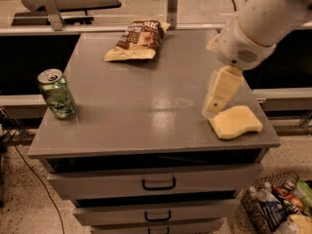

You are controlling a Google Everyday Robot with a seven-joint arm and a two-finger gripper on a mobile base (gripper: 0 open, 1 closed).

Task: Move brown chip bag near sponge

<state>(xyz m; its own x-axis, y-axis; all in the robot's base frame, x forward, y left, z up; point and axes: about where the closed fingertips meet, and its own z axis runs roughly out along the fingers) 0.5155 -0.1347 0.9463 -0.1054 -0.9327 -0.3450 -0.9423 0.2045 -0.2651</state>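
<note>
The brown chip bag (137,39) lies flat at the far edge of the grey cabinet top (146,96), dark brown with white lettering and pale tan edges. The pale yellow sponge (236,122) lies at the near right corner. My gripper (220,92) hangs from the white arm at the right, over the table just left of and above the sponge, far from the bag. It holds nothing that I can see.
A green can (56,93) stands upright near the left edge. Drawers with black handles (159,184) are below the top. A wire basket of bottles (279,208) sits on the floor at the lower right. Metal rails run behind the cabinet.
</note>
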